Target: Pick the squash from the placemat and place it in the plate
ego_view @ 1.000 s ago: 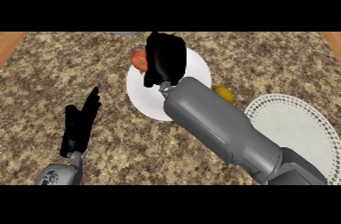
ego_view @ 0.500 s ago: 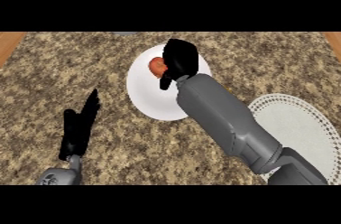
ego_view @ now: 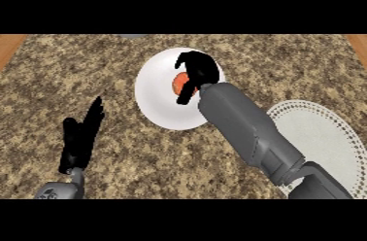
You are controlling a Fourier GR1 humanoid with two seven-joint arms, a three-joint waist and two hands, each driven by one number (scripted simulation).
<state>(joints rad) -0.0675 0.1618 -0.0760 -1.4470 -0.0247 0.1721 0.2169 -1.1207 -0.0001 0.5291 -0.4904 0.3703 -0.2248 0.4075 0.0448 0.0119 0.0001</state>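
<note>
Nearest you, at about 7 o'clock, your left hand (ego_view: pixel 80 138) rests over the speckled brown surface (ego_view: pixel 86 75), its fingers straight and pointing up, holding nothing. It lies well apart from the dishes.

At about 4 o'clock sits one placemat (ego_view: pixel 326 138), white, round and lace-edged. Your right forearm (ego_view: pixel 247 128) crosses its left edge, and the part of the mat that shows carries nothing.

Farther out, just above the centre towards 12 o'clock, stands one white plate (ego_view: pixel 154 94), touching nothing but the surface beneath it. Inside its rim you can see the squash (ego_view: pixel 180 82), of which only an orange-red patch shows. Your right hand (ego_view: pixel 197 72) is over the plate, with its fingers opening off the squash and hiding most of it, so you are releasing the squash within the plate's outline. Whether the squash touches the plate's floor or hangs just above it, you cannot tell from this view.

Count: one plate, one placemat, one squash, two hands.

No brand, label or writing can be read on anything here.

At the far left and far right corners, thin strips of a wooden edge (ego_view: pixel 10 45) border the surface.
</note>
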